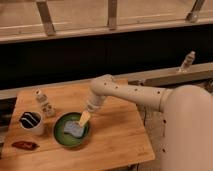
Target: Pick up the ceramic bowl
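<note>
Tabletop (pixel 117 142): a light wooden surface that fills the lower left of the camera view and carries everything named below except the far bottle.
Ceramic bowl (pixel 60 136): wide, shallow, glossy green, with a darker rim. It sits flat on the tabletop, towards the front left and just right of the mug.
Bowl contents: a pale blue-grey lump (pixel 74 129) lies in the middle of the bowl. What it is cannot be made out.
Tool (pixel 84 118): its yellowish tip is at the back right part of the bowl, over the rim, pointing down and to the left, right by the blue-grey lump.
Tool state: I cannot tell how far open it is, nor whether it has hold of the bowl or of anything else.
Arm (pixel 131 93): white, reaching from the robot on the right across the tabletop, then bending down at a rounded joint towards the bowl.
Robot body (pixel 189 131): a large pale rounded shape that takes up the lower right corner.
Mug (pixel 31 122): plain white, with a black, white-striped thing inside, upright, just left of the bowl, close to it.
Small bottle (pixel 44 103): pale with dark marks, upright, behind the mug and the bowl.
Red-brown item (pixel 24 145): small and flat, lying at the front left edge, in front of the mug.
Far bottle (pixel 187 61): pale, standing on the ledge at the upper right, well apart from the tabletop.
</note>
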Tool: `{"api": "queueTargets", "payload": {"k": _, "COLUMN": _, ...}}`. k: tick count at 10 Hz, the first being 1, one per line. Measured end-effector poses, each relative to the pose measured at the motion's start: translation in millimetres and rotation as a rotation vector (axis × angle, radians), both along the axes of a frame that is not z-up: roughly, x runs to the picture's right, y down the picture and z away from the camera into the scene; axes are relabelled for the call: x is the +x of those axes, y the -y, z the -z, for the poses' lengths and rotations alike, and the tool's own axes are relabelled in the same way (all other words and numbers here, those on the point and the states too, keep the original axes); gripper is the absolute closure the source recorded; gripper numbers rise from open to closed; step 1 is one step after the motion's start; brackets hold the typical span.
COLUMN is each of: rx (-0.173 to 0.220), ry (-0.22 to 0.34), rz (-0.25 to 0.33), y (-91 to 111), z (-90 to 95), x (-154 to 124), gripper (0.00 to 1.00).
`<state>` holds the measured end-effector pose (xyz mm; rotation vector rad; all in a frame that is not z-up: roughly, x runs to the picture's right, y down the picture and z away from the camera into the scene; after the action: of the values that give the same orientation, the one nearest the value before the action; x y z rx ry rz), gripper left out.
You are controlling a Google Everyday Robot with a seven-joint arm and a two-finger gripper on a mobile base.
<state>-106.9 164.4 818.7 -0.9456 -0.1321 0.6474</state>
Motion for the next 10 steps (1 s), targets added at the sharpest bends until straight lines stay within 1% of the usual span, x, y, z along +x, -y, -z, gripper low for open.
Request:
{"api": "queueTargets", "payload": {"k": 2, "rx": -0.015, "ry": -0.001, "rz": -0.012, "y": -3.9, "z": -7.5, "x": -7.7, "gripper": 0.2}}
{"api": "queueTargets", "payload": {"k": 4, "rx": -0.037, "ry": 0.006, "rz": -0.006, "y": -11.7, "z": -18.1, "x": -27.2, "gripper": 0.21}}
{"api": "queueTargets", "payload": {"k": 5, "rx": -0.044, "ry": 0.004, "rz": -0.006, "y": -13.9, "z": -20.8, "x": -28.5, "gripper": 0.24}}
{"api": "queueTargets", "payload": {"k": 7, "rx": -0.052, "ry": 0.01, "rz": -0.004, "y": -17.1, "z": -22.0, "x": -31.8, "gripper": 0.46}}
{"api": "queueTargets", "payload": {"k": 9, "rx": -0.054, "ry": 0.023, "rz": -0.008, "y": -18.2, "z": -21.1, "x": -33.2, "gripper": 0.63}}
{"api": "queueTargets", "payload": {"k": 10, "rx": -0.054, "ry": 0.031, "rz": -0.013, "y": -18.2, "z": -20.8, "x": -33.3, "gripper": 0.76}}
